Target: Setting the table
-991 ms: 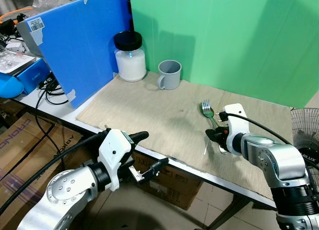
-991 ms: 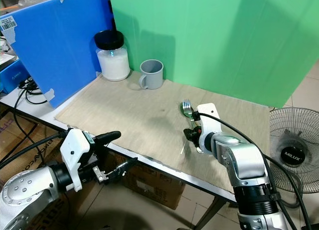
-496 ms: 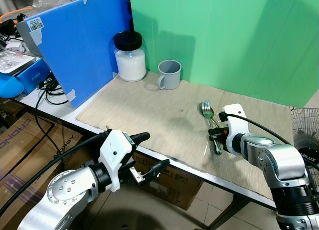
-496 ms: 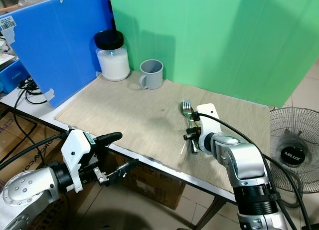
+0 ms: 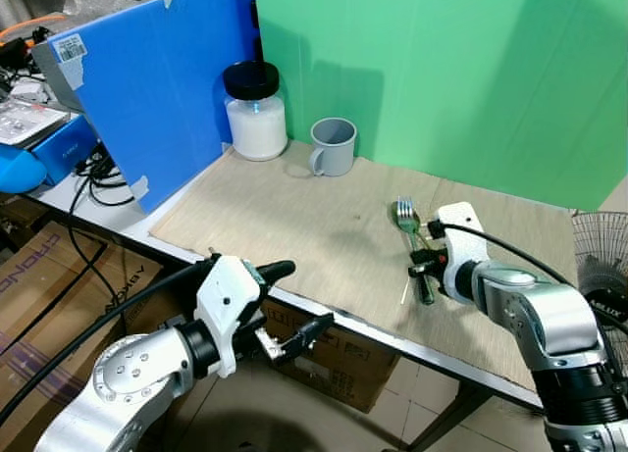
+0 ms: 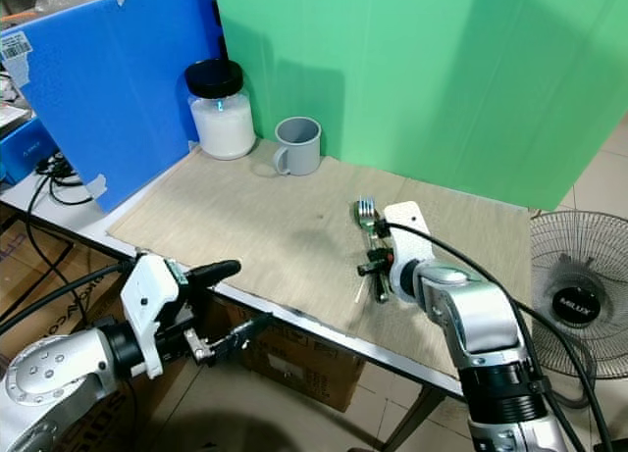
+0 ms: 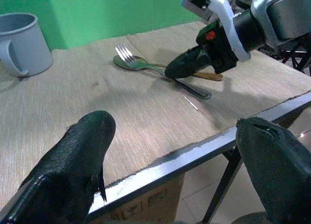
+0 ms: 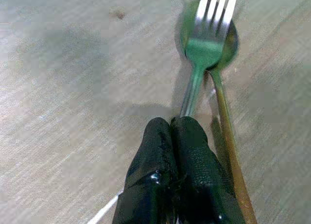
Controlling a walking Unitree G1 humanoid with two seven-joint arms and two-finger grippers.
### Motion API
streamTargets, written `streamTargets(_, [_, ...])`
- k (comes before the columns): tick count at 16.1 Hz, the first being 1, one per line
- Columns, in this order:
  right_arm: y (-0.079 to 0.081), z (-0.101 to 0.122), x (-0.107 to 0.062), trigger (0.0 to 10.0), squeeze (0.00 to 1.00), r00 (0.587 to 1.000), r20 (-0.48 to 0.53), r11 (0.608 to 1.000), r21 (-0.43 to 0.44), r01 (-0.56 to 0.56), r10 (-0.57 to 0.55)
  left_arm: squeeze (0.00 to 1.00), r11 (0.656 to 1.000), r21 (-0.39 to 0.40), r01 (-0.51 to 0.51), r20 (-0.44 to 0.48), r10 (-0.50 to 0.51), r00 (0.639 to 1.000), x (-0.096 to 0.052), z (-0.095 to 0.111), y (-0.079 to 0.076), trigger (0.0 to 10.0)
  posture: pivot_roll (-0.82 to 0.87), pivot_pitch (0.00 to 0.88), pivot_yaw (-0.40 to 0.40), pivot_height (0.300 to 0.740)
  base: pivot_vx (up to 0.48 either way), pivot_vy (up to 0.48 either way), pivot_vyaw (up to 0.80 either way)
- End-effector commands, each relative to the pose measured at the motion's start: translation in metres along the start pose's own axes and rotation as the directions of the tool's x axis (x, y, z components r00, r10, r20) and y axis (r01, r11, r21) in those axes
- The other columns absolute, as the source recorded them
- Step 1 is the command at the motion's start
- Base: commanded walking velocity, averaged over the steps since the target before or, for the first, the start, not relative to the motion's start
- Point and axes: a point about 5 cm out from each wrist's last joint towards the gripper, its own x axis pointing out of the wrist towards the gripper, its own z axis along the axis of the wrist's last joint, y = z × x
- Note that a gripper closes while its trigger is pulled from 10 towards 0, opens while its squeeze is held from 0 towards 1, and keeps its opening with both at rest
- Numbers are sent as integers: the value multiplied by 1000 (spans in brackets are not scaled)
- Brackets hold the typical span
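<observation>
A beige woven mat [image 5: 294, 226] is covering the counter [image 5: 118, 222], which is showing a pale grey edge. A silver fork [image 8: 206, 37] is lying over a greenish spoon [image 8: 231, 44] whose handle is looking brown. The fingers [image 8: 182, 185] over them are showing glossy black. A grey mug [image 5: 332, 146] is standing beside a jar [image 5: 256, 111] of white powder with a black lid. A blue board [image 5: 162, 79] and a green board [image 5: 442, 79] are standing behind.

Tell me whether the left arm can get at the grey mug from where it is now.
Probably not without moving in: the left gripper hangs just off the front table edge, and the grey mug stands far across the mat by the green backdrop.
</observation>
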Motion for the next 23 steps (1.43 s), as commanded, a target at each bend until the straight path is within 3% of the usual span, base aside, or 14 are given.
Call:
streamTargets(1, [2, 10, -4, 10000, 1000, 999, 44, 1000, -19, -9, 10, 0, 1000, 3, 7, -14, -7, 1000, 1, -1, 1, 10000, -45, 18, 32, 740, 0, 0, 0])
streamTargets(10, [-3, 6, -2, 10000, 1000, 998, 30, 998, -45, 49, -48, 0, 1000, 2, 11, -15, -11, 1000, 2, -2, 1, 10000, -46, 19, 31, 740, 0, 0, 0])
streamTargets(11, [-2, 4, -2, 10000, 235, 999, 22, 998, -42, 47, -46, 0, 1000, 2, 11, -14, -11, 1000, 2, -2, 1, 10000, -46, 19, 31, 740, 0, 0, 0])
streamTargets(12, [-1, 1, -1, 10000, 0, 999, 10, 999, -31, 41, -40, 0, 1000, 2, 11, -15, -11, 1000, 2, -2, 1, 10000, -46, 19, 31, 740, 0, 0, 0])
streamTargets(15, [1, -1, 1, 10000, 0, 999, 6, 999, -13, 33, -32, 0, 1000, 3, 12, -16, -12, 1000, 3, -2, 1, 10000, -45, 19, 32, 740, 0, 0, 0])
streamTargets(16, [2, -2, 2, 6196, 0, 1000, 5, 1000, -7, 30, -30, 0, 1000, 3, 13, -16, -13, 1000, 3, -2, 1, 10000, -45, 19, 32, 740, 0, 0, 0])
streamTargets(17, [2, -2, 2, 4353, 0, 1000, 5, 1000, -6, 29, -29, 0, 1000, 4, 13, -16, -13, 1000, 3, -2, 1, 10000, -45, 18, 34, 740, 0, 0, 0])
streamTargets(18, [3, -2, 3, 1098, 0, 1000, 4, 1000, -9, 26, -26, 0, 1000, 4, 15, -16, -15, 1000, 3, -2, 1, 10000, -45, 18, 33, 740, 0, 0, 0])
streamTargets(19, [4, -3, 3, 0, 0, 1000, 0, 1000, -13, 25, -25, 0, 1000, 5, 16, -17, -15, 1000, 3, -2, 1, 10000, -44, 18, 33, 740, 0, 0, 0])
streamTargets(20, [4, -3, 3, 0, 0, 1000, -2, 1000, -15, 26, -26, 0, 1000, 5, 16, -17, -16, 1000, 3, -2, 1, 10000, -44, 18, 33, 740, 0, 0, 0])
streamTargets(22, [4, -5, 5, 2392, 0, 999, -8, 999, -28, 39, -39, 0, 1000, 5, 16, -17, -16, 1000, 4, -1, 2, 10000, -43, 17, 31, 740, 0, 0, 0])
streamTargets(23, [3, -6, 7, 2784, 0, 999, -15, 998, -34, 50, -50, 0, 1000, 5, 16, -18, -16, 1000, 4, -1, 2, 10000, -41, 17, 30, 740, 0, 0, 0])
